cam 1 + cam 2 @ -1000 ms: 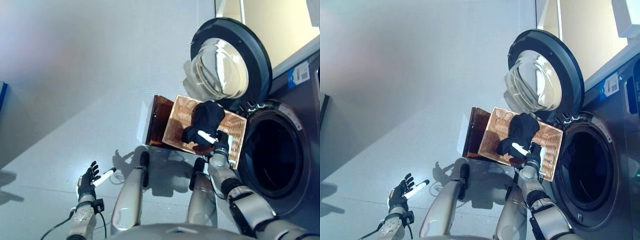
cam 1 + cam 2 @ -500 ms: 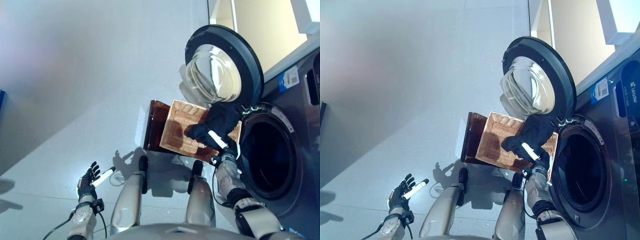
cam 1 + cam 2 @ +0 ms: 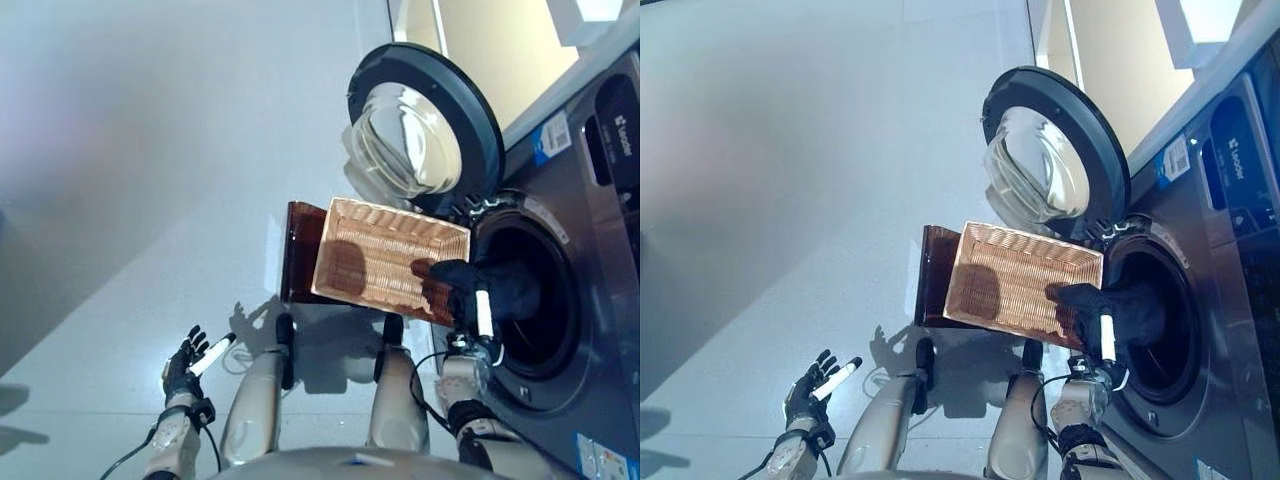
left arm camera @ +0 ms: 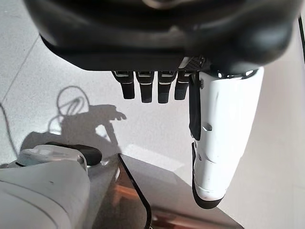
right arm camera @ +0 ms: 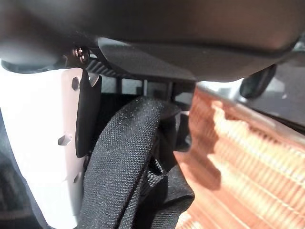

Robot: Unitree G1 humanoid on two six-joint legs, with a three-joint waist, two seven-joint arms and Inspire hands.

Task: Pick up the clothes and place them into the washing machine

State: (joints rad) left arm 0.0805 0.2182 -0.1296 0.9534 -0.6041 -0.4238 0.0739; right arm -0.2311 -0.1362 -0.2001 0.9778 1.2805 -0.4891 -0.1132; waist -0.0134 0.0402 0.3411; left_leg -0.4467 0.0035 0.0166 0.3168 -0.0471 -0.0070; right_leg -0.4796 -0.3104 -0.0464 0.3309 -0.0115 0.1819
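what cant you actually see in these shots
- Drum depth of the grey front-loading washing machine: dark in both eye views, partly covered by the black garment.
- Right hand: fingers hidden under that cloth in its wrist view.
- Woven brown basket: near corner covered by the garment.

The right robot hand (image 3: 470, 305) is reaching forward to the drum opening, fingers curled closed. The left robot hand (image 3: 186, 358) hangs low, fingers straight and spread.

Bright even light; glare on the glass door (image 3: 408, 140), soft shadows on the floor (image 3: 150, 200), wrist views blurred near.
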